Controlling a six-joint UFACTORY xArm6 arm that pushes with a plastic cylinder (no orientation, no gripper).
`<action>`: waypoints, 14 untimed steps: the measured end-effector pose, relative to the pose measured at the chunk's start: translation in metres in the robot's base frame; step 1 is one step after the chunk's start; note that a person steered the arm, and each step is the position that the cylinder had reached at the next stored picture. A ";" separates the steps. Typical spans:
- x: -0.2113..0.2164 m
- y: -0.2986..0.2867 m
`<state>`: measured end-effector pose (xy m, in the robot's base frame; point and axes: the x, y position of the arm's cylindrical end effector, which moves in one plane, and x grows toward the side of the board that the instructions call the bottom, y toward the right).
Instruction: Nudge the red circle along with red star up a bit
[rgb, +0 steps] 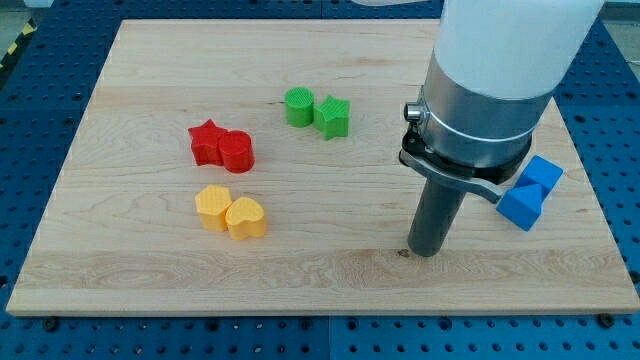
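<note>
My tip (428, 252) touches the board (330, 280) near its bottom edge; the arm has no jaws. At ten o'clock, the red star (206, 142) touches the red circle (237, 152). The arm partly hides two blue blocks (528, 192).

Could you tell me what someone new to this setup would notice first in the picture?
The big white and metal arm at the view's right, with my tip resting on the wooden board far right of the red pair. Next, the paired blocks: red star touching red circle left of centre, the yellow pair below them, the green pair above, and the blue blocks at the right edge.
</note>
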<state>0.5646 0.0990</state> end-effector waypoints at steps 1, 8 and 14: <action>0.000 0.000; -0.057 0.022; -0.088 -0.211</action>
<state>0.4766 -0.1119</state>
